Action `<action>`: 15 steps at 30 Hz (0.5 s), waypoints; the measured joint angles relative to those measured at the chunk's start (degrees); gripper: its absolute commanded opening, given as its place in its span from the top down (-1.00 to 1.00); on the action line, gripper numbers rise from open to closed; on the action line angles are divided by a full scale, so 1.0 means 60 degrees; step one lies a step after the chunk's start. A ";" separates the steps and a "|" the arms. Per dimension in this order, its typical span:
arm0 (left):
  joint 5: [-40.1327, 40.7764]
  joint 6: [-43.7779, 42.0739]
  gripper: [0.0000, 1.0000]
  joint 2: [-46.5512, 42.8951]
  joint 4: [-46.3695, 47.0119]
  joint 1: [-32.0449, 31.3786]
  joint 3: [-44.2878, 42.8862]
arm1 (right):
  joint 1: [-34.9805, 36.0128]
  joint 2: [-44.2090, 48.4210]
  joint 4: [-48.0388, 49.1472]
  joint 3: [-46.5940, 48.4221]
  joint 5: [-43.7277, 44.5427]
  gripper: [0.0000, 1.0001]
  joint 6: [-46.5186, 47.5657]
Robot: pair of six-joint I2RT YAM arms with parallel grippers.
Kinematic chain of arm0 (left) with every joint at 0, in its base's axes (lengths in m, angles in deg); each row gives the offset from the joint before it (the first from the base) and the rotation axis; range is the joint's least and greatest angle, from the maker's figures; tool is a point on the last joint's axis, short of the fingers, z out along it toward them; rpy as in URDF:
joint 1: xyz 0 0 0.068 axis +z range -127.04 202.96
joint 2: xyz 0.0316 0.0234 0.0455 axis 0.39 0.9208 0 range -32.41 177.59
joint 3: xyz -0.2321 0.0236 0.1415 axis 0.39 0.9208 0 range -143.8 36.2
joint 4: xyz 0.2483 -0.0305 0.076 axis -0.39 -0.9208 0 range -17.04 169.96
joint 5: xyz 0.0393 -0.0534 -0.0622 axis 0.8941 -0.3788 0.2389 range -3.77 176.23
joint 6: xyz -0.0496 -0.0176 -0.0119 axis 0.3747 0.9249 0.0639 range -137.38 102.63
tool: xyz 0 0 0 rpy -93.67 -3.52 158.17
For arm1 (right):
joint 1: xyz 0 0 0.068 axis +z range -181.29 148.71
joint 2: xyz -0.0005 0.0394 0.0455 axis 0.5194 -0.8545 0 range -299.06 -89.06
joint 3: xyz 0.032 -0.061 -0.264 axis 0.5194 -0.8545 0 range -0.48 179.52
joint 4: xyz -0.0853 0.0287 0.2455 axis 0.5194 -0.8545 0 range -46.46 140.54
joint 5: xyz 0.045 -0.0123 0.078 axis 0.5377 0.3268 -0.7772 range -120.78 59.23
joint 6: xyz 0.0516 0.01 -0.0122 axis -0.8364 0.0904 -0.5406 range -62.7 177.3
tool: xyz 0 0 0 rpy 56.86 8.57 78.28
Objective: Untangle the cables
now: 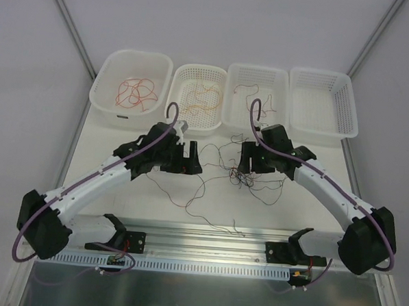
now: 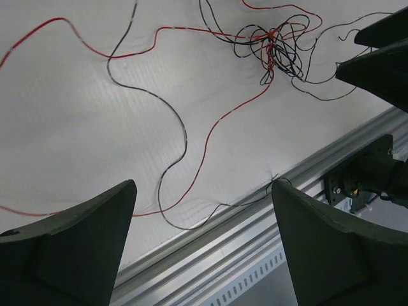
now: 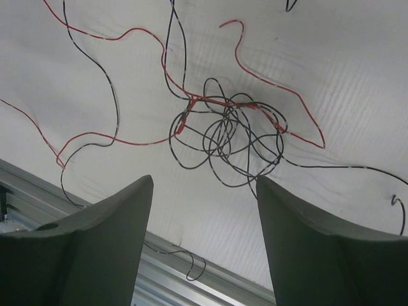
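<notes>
Fingers (image 2: pixel 76 248) apart, empty, on left gripper (image 2: pixel 203 191), right gripper (image 3: pixel 204 185); seemingly clear of cables (image 3: pixel 229 134).

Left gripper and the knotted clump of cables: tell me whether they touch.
Apart. The left wrist view shows the clump far beyond both fingers, loose strands on the table between.

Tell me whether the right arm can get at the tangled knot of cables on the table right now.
Probably yes. The right gripper hangs open directly over the knot, which lies uncovered on the table; only its own loose strands trail around it.
</notes>
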 measured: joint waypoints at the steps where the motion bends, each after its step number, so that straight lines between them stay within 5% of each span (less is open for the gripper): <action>1: 0.0117 0.0102 -0.75 0.0481 0.0302 -0.0284 -0.0091 | 0.0000 -0.0168 0.0197 -0.0047 -0.0120 -0.38 0.0007; 9: 0.0743 0.0390 -0.68 0.3293 0.2317 -0.1668 -0.0718 | 0.0007 -0.1599 0.1657 -0.0510 -0.1271 -0.16 0.0080; 15: 0.1027 0.0375 -0.68 0.4025 0.3475 -0.2025 -0.0721 | -0.0004 -0.2204 0.2135 -0.0856 -0.1461 0.83 0.0076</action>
